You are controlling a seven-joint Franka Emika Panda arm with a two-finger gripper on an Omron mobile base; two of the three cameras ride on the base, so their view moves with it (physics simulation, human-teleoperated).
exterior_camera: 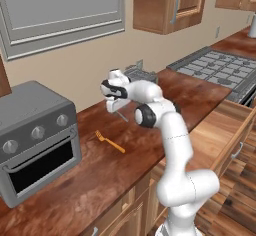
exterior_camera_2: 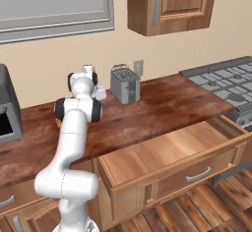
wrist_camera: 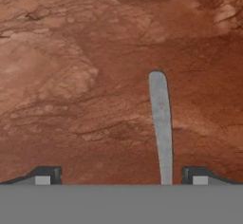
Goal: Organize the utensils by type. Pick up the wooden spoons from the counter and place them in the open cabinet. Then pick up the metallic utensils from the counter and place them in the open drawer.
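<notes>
We count one orange fork point(exterior_camera: 111, 143) on the counter point(exterior_camera: 165, 95) and one long pale handle point(wrist_camera: 161, 123) in the hand view. There is one toaster oven point(exterior_camera: 35, 140) carrying three knobs point(exterior_camera: 37, 132), and one toaster point(exterior_camera_2: 125, 84). One drawer point(exterior_camera_2: 167, 152) stands pulled out, with one grey bar handle point(exterior_camera_2: 198, 175). We count two wall cabinets point(exterior_camera: 170, 5) in the left base view, one stovetop point(exterior_camera: 215, 67), one window point(exterior_camera: 60, 10) and three wall outlets point(exterior_camera_2: 138, 67).
</notes>
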